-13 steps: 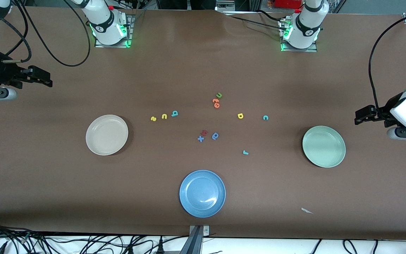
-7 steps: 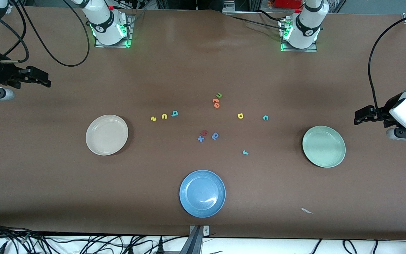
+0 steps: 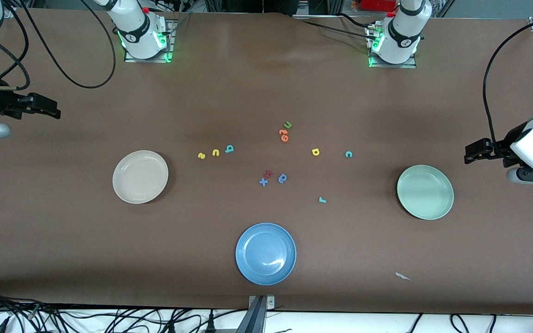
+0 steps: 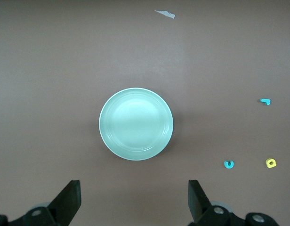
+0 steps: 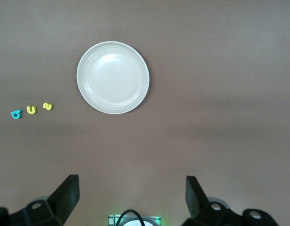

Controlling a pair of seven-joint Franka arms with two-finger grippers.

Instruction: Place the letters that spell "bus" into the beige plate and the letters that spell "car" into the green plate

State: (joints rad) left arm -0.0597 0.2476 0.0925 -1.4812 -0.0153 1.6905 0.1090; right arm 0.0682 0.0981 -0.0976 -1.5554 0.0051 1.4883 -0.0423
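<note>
Both pairs of jaws stand wide apart and empty. We see the left gripper [image 3: 469, 152] over bare worktop [image 3: 63, 240] near the green plate [image 3: 425, 192], with the teal c [image 3: 348, 154], yellow a [image 3: 315, 151] and teal r [image 3: 322, 200] lying well apart from it toward the middle. We see the right gripper [image 3: 56, 112] over its own end, near the beige plate [image 3: 140, 176]; the yellow s [image 3: 201, 156], yellow u [image 3: 215, 152] and teal b [image 3: 229, 149] sit in a row beside that plate.
</note>
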